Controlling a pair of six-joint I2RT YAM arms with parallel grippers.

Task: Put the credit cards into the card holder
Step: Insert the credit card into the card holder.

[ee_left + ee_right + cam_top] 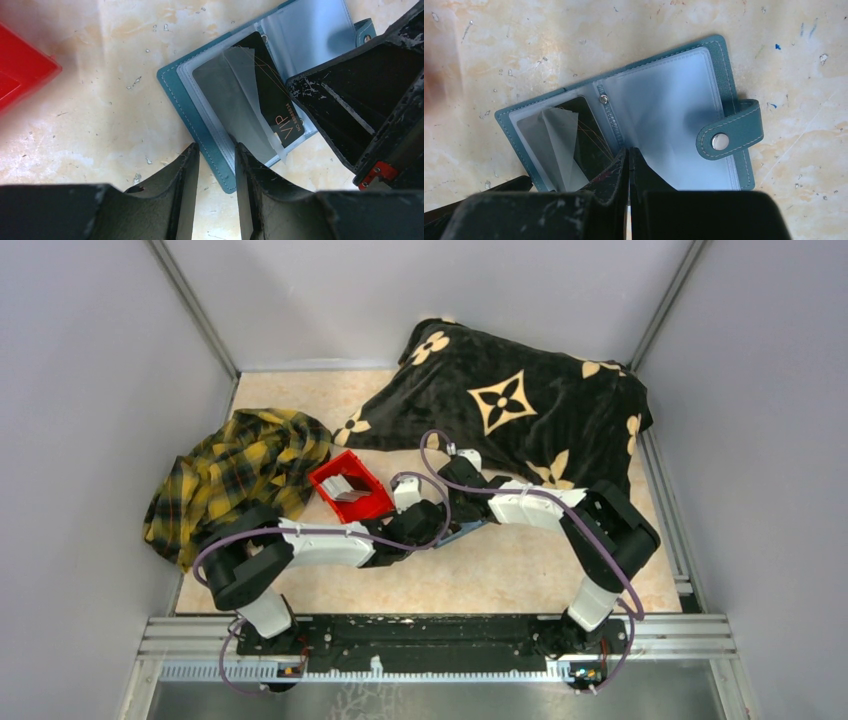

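From above, the card holder is almost wholly hidden.

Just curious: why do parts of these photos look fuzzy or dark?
Top external view: soft even light, sharp. Left wrist view: card holder crisp, left gripper and red bin blurry, near the lens. Right wrist view: right gripper blurred, shadow dimming the clear sleeves.

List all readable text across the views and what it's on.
"VIP": gold print on the dark credit card lying in the open card holder.
"NO." followed by a row of digits, printed beside it on the same card: the digits are too small to read with certainty.
Nothing else is legible in any view.
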